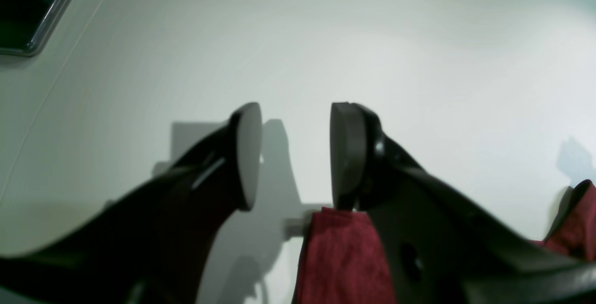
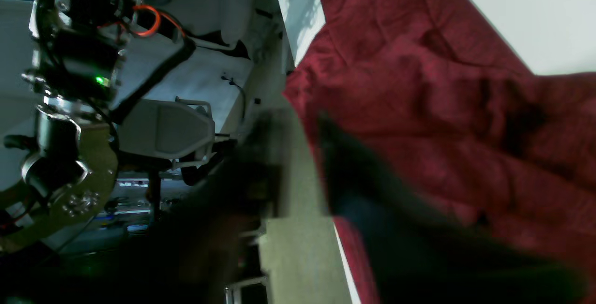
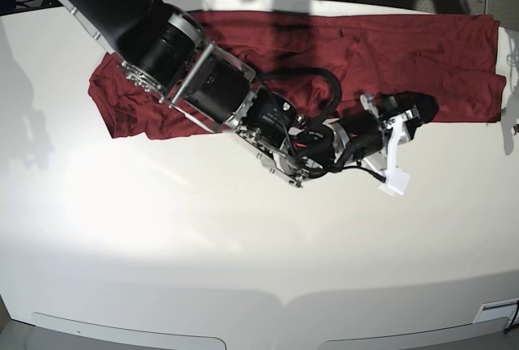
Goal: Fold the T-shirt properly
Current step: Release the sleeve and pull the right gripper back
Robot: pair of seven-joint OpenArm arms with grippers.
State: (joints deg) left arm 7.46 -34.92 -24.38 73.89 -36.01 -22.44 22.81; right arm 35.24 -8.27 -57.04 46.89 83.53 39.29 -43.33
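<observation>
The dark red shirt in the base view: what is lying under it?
Under the dark red wrinkled knit shirt only the white table shows around its edges. Anything beneath the fabric itself is covered.

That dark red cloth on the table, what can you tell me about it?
The T-shirt is plain maroon, thin wrinkly knit with no print. It lies spread in a long band along the far edge of the white table, creased, one end bunched. A big black arm reaches over it. From the right wrist, fabric hangs past the table's edge.
</observation>
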